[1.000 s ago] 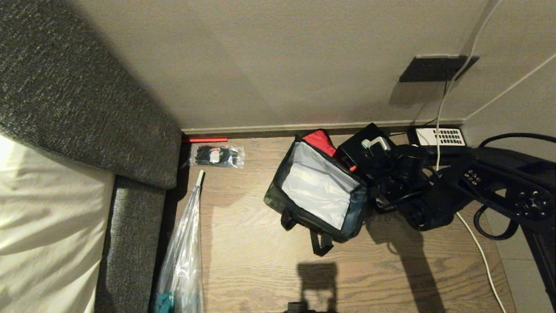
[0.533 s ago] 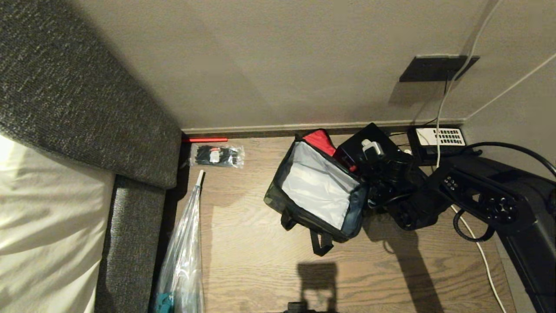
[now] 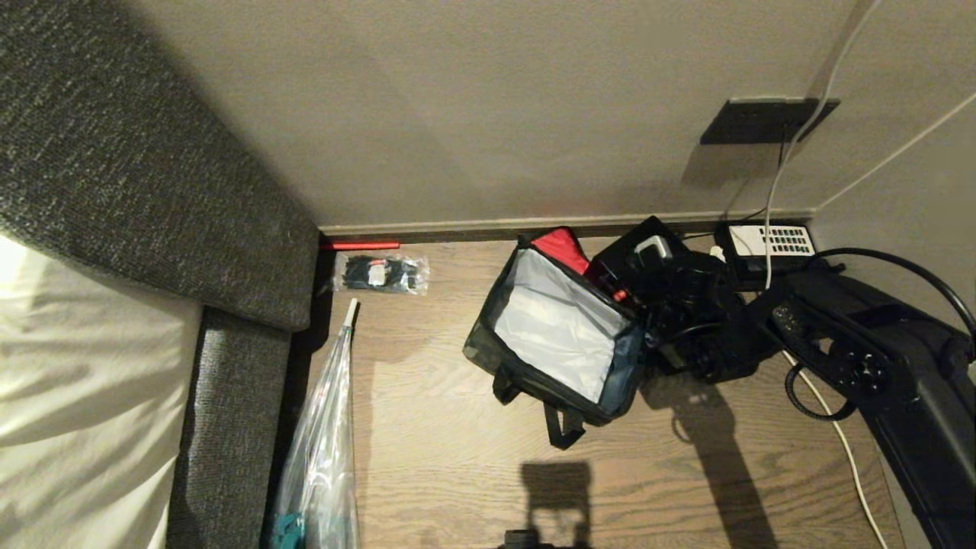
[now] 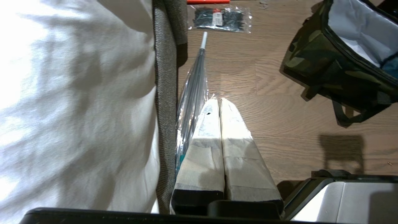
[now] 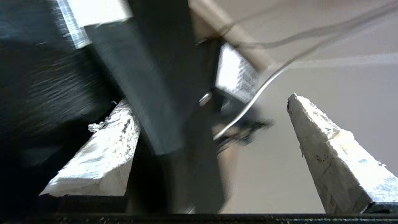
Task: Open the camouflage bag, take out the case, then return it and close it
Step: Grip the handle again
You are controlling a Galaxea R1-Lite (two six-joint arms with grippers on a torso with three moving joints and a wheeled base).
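The camouflage bag (image 3: 557, 328) lies open on the wooden floor, its silvery lining facing up and its red lid lining (image 3: 563, 245) against the wall. The black case (image 3: 619, 268) leans behind the bag's right end, a small red spot low on it. My right gripper (image 3: 653, 248) is at the case, open. In the right wrist view the case's dark edge (image 5: 149, 93) stands between the white fingers (image 5: 326, 149), close to one and well apart from the other. My left gripper (image 4: 220, 101) hangs parked and shut over the floor, with the bag (image 4: 326, 68) off to one side.
A black telephone with a white keypad (image 3: 770, 240) sits by the wall right of the case, and a white cable (image 3: 831, 435) trails across the floor. A folded clear umbrella, a packet of black ties (image 3: 381, 273) and a grey upholstered edge (image 3: 152, 191) lie to the left.
My right arm has mainly moved down, bringing the gripper lower. The bag and the case have not moved.
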